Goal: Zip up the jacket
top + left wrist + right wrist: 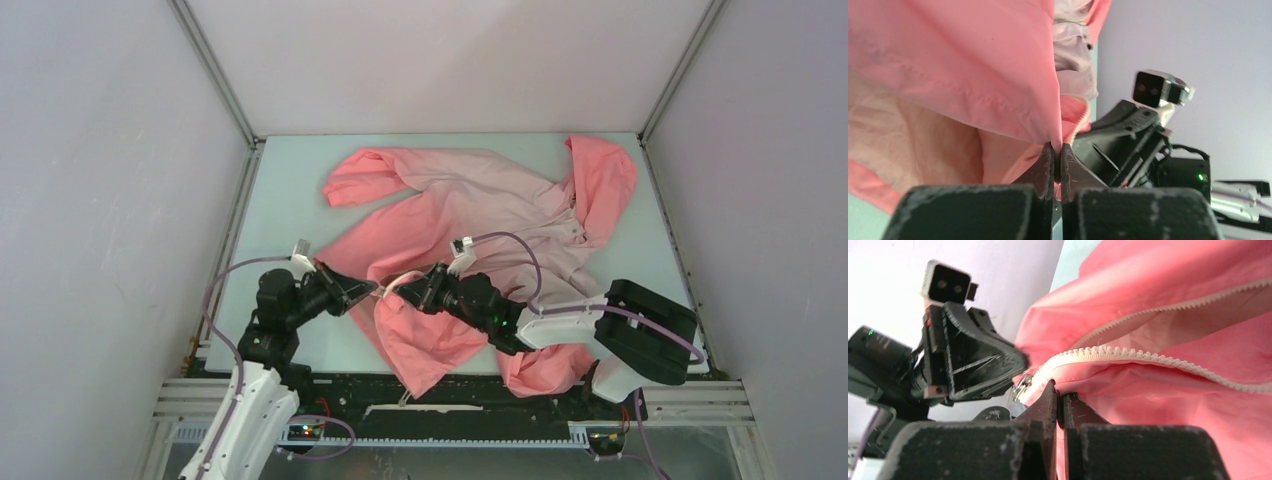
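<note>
Centrally, a thin coral-to-pale-pink hooded jacket (470, 205) lies crumpled on the pale green table (285, 205), hood far right, hem near. Its whitish toothed zipper (1128, 354) gapes unjoined. Left gripper (1057, 159) and right gripper (1060, 401) each pinch its near edge.

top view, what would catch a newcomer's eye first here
The jacket, coral-pink, sprawls over most of the pale table, with its hood at the far right. At its near hem the left gripper and right gripper nearly meet, each shut on fabric beside the open white zipper.
</note>
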`<control>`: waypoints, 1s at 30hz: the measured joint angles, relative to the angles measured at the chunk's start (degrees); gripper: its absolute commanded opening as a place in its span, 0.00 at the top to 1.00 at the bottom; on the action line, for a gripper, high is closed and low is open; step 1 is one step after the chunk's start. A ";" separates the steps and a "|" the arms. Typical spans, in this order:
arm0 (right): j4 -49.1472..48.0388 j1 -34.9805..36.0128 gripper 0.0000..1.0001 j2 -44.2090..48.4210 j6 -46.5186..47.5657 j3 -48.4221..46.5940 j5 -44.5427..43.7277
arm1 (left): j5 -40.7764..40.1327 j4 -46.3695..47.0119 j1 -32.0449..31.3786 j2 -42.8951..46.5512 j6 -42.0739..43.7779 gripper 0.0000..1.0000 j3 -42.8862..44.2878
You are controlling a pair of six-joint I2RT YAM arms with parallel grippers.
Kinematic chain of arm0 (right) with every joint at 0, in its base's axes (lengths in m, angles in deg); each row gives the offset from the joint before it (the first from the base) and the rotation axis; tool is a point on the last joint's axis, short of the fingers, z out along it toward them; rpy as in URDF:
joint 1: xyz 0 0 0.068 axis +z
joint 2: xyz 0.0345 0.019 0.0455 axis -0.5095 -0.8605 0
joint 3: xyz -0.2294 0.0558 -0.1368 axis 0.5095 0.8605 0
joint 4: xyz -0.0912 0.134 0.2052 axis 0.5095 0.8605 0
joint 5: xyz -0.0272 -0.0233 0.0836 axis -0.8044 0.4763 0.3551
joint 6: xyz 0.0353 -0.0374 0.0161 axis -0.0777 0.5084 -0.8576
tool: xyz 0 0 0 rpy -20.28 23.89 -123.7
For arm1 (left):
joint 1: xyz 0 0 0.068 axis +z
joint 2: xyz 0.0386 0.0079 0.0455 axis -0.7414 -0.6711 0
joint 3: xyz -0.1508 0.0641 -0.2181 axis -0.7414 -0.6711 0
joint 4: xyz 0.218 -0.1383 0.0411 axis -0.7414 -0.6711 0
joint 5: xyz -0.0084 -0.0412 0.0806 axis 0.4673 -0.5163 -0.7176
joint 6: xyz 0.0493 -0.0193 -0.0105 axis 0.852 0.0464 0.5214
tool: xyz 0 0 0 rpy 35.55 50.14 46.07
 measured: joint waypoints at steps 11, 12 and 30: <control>-6.38 -3.02 1.00 -5.29 -8.31 -0.02 1.68 | 2.75 7.45 0.11 4.59 0.52 1.00 -4.46; -6.91 -3.39 1.00 -5.29 -8.81 -0.02 1.95 | 2.73 7.41 0.11 4.61 1.11 1.00 -4.46; -8.55 -4.98 1.00 -8.55 -16.72 -1.46 5.81 | 2.25 6.51 -1.97 4.31 8.31 1.00 -4.39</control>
